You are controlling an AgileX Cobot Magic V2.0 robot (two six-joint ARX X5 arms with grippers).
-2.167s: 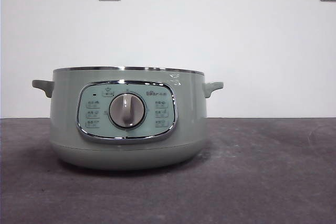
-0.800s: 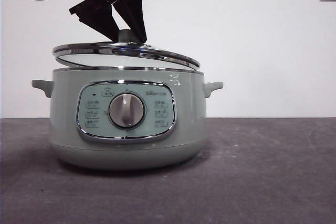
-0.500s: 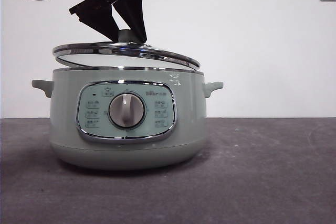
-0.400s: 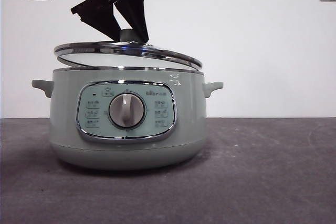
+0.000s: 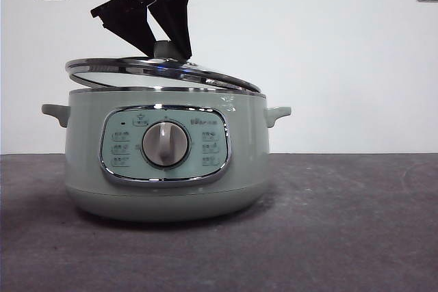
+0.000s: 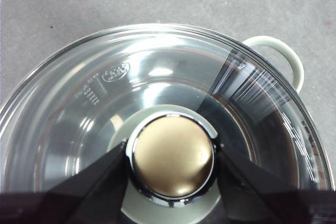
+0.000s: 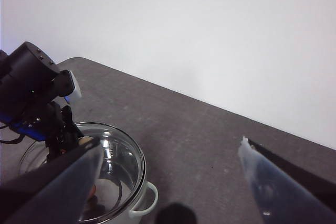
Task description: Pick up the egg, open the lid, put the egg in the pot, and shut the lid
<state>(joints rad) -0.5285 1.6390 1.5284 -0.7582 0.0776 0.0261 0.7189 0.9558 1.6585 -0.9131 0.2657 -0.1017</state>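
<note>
From the front the pale sage-green pot (image 5: 164,158) sits on the dark table (image 5: 342,237), its grey dial (image 5: 165,144) in the middle of the chrome-framed panel; the glass lid (image 5: 161,73) hangs just above the pot's rim, tilted, its 9 o'clock edge raised clear and its 3 o'clock edge down at the rim, though I cannot tell whether that edge touches; the left gripper (image 5: 166,47) comes down from 11 o'clock and its two black jaws are clenched on the lid's knob (image 5: 165,49); the inside of the pot is hidden from here.

The left wrist view looks straight down, which the front cannot do: the knob (image 6: 172,156) has a shiny golden-brown top in a chrome ring, pinched between the jaws of the left gripper (image 6: 172,163) at 9 and 3 o'clock; the clear dome of the lid (image 6: 157,93) carries reflections and a small printed mark; one pale handle (image 6: 281,56) of the pot shows at 2 o'clock.

The right wrist view shows the right gripper (image 7: 168,174) high and well apart from the pot (image 7: 139,195), its jaws spread wide on nothing; a brownish spot under the glass at 7 o'clock may be the egg, but I cannot tell.
</note>
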